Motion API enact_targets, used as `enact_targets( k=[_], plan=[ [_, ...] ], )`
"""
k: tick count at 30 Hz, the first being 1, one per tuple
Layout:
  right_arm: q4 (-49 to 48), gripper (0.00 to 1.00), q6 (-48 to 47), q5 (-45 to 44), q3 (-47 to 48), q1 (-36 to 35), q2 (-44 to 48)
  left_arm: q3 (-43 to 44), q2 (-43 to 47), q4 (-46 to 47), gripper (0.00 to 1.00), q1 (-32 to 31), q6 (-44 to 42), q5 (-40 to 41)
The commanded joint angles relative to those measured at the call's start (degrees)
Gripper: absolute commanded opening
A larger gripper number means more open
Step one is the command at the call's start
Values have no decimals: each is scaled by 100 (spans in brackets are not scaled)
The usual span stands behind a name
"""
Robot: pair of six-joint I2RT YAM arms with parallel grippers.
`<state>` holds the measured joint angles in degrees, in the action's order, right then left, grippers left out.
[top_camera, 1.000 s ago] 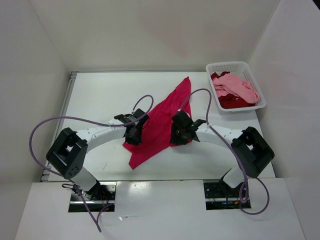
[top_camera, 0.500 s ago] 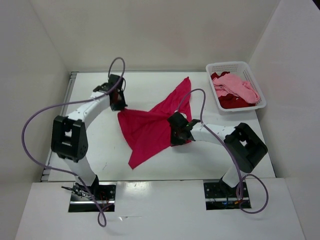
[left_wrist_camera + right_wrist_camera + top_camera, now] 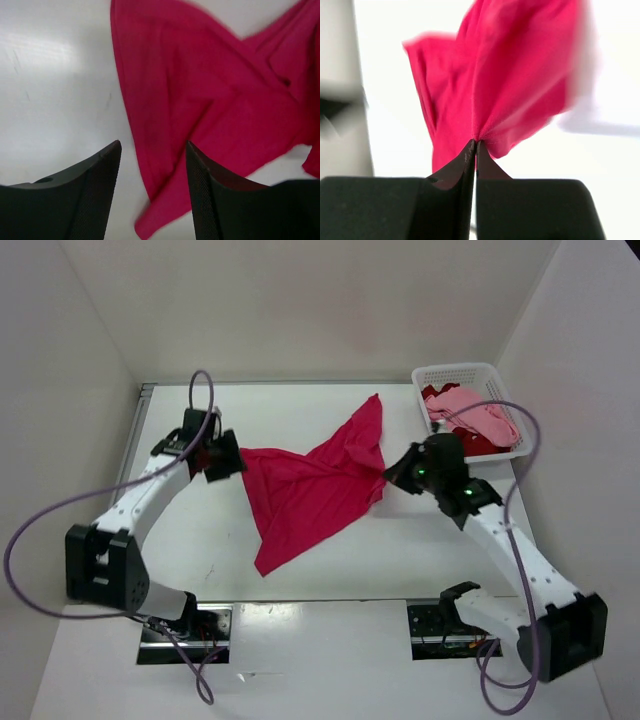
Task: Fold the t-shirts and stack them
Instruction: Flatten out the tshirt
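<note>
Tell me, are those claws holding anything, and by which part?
The right gripper pinches the magenta t-shirt by a bunched fold at its right edge. The left gripper is open, holding nothing.

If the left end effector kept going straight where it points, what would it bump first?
Probably the magenta t-shirt, lying right ahead of the open left end effector. Its height above the cloth is unclear.

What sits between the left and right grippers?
The magenta t-shirt, spread from the left gripper to the right gripper; the top external view shows it.
</note>
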<state>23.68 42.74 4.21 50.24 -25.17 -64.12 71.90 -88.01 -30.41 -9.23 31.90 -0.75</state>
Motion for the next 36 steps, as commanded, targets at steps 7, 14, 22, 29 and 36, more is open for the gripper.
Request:
enact_targets(
  k=[7,14,22,29,36],
  plan=[
    [462,2,-47,1319,-638,1357,848,-2926,2491,-211,73,-70,1336,-1033],
    [409,2,-47,1512,-744,1357,848,-2446,681,764,74,-369,1231,-681],
    [304,2,6,1460,-849,1304,954,-1399,-1130,1134,25,-439,1064,-242],
    [111,2,348,1451,-972,1137,954,583,-2096,793,0,342,564,49],
    [225,0,463,1399,-1200,1075,1164,1231,-1536,326,62,519,-17,409]
  ],
)
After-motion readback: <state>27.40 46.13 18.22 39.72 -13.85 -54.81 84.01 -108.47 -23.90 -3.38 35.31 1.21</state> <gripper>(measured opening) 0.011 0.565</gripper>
